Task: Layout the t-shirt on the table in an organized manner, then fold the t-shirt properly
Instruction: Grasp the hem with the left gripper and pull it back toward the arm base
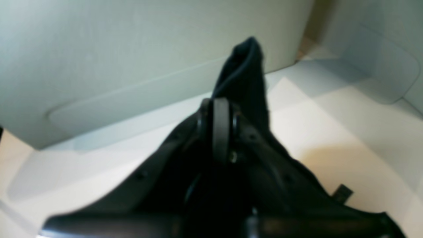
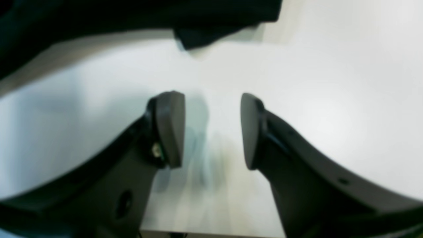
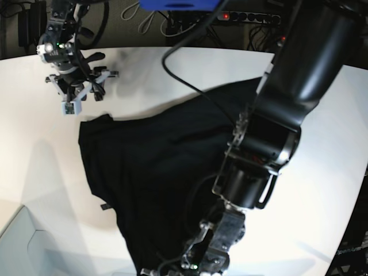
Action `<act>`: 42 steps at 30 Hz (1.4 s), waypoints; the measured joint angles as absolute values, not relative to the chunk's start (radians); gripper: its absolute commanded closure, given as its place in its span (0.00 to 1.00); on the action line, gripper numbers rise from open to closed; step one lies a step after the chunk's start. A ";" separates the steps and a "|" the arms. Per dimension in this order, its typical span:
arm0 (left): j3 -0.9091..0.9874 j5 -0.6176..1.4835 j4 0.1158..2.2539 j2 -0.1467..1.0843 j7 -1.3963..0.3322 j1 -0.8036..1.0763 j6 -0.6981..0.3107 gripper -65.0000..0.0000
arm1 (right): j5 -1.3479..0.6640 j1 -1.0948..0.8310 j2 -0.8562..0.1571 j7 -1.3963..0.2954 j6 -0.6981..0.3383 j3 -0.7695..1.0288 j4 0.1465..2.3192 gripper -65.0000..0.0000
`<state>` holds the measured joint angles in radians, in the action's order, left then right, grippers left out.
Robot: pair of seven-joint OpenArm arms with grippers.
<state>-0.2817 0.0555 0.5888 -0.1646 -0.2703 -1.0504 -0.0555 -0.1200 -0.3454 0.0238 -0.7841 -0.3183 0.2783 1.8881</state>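
Left gripper (image 1: 220, 109) pinches the t-shirt (image 3: 155, 172) near the table's (image 3: 322, 218) front edge; I'd pull it taut while the right gripper (image 2: 211, 129), half open, hovers near the far-left corner.

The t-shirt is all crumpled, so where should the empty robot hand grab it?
Probably the t-shirt corner nearest the open right gripper, the top-left point in the base view. It sticks out flat on the bare table, so coming down from above looks easiest. The left gripper already pinches cloth on the other side.

Plain black t-shirt (image 3: 155, 167) on smooth white table (image 3: 190, 69); dark grey tool pads (image 2: 170, 129).
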 measured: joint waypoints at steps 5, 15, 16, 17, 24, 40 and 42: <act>-0.314 0.056 0.456 -0.150 -0.194 -1.077 -0.052 0.99 | -0.120 -0.361 0.022 -0.787 -0.318 0.281 1.889 0.57; -0.315 0.052 0.341 -0.147 -0.071 -1.081 -0.050 0.61 | -0.120 -0.382 0.022 -0.785 -0.318 0.279 1.890 0.58; -0.315 0.055 0.329 -0.144 -0.070 -1.082 -0.051 0.60 | -0.120 -0.383 0.022 -0.785 -0.318 0.279 1.890 0.59; -0.315 0.056 0.324 -0.135 -0.068 -1.081 -0.049 0.60 | -0.120 -0.383 0.023 -0.786 -0.318 0.278 1.890 0.59; -0.310 0.064 0.325 -0.034 -0.063 -1.082 0.059 0.59 | -0.120 -0.408 0.022 -0.786 -0.318 0.278 1.890 0.60; -0.106 0.178 0.995 0.170 -0.362 -0.655 0.063 0.59 | -0.123 -0.364 0.026 -0.780 -0.318 0.279 1.979 0.51; -0.035 0.214 1.147 0.194 -0.447 -0.571 0.061 0.58 | -0.121 -0.352 0.028 -0.792 -0.318 0.279 1.979 0.51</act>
<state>-0.0353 0.2142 1.1469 0.1940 -0.4469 -0.5709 0.0612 -0.1207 -0.3523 0.0277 -0.7918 -0.3180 0.2790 1.9785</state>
